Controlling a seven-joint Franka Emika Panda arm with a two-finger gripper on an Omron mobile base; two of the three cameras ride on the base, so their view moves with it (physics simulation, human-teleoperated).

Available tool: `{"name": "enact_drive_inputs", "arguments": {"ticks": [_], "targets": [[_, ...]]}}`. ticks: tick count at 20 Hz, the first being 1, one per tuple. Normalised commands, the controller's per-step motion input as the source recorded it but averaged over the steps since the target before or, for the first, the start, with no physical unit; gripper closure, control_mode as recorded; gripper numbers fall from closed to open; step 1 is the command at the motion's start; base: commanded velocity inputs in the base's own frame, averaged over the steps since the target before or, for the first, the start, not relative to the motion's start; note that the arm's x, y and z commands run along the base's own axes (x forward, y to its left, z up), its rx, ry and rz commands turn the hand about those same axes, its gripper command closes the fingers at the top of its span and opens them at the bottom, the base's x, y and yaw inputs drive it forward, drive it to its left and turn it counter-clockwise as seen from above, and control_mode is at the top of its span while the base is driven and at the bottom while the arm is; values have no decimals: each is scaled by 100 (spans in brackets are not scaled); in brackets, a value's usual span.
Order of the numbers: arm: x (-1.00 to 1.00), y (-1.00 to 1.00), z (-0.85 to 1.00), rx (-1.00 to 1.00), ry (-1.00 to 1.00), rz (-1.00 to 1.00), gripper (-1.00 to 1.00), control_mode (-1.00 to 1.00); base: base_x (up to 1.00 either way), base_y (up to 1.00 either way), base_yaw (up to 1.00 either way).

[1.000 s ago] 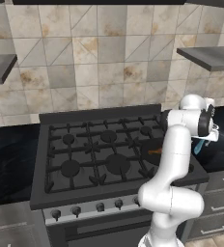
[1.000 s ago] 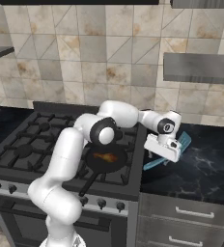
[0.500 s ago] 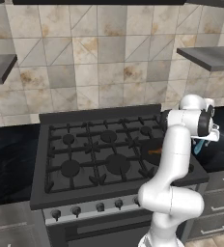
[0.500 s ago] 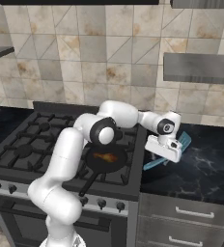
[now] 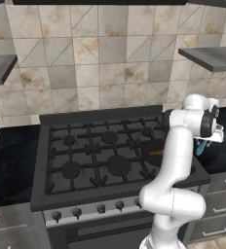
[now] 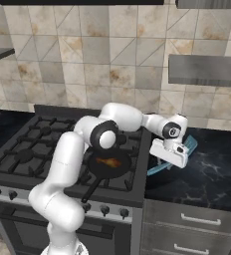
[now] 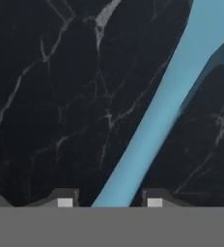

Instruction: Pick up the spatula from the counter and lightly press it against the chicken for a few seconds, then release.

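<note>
A light blue spatula (image 7: 157,116) lies on the black marble counter (image 7: 51,96), and its handle runs down between my two finger tips. My gripper (image 7: 110,200) is open and straddles the handle, with a small gap on each side. From the right base view the gripper (image 6: 168,160) hangs low over the spatula (image 6: 189,144), just right of the stove. The chicken (image 6: 109,162) is an orange-brown piece in a black frying pan (image 6: 118,172) on the front right burner. In the left base view the spatula (image 5: 201,147) peeks out under the hand (image 5: 210,138), beside the chicken (image 5: 156,151).
The stove (image 6: 33,149) with its black grates takes up the left and middle. The pan's handle (image 6: 91,190) sticks out toward the front knobs. Black counter (image 6: 212,169) stretches to the right of the spatula. A shelf (image 6: 207,69) hangs on the tiled wall above.
</note>
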Motion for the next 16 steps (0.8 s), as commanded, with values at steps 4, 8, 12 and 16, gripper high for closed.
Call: {"name": "enact_drive_inputs", "arguments": {"ticks": [4,8,12,16], "targets": [[-50,13,47,0,-16,10,100,-100,0,0,0],[-57,22,48,0,-15,17,100,-100,0,0,0],[-68,38,39,0,-20,18,100,-100,0,0,0],[-55,44,40,-1,-19,19,100,-100,0,0,0]]}}
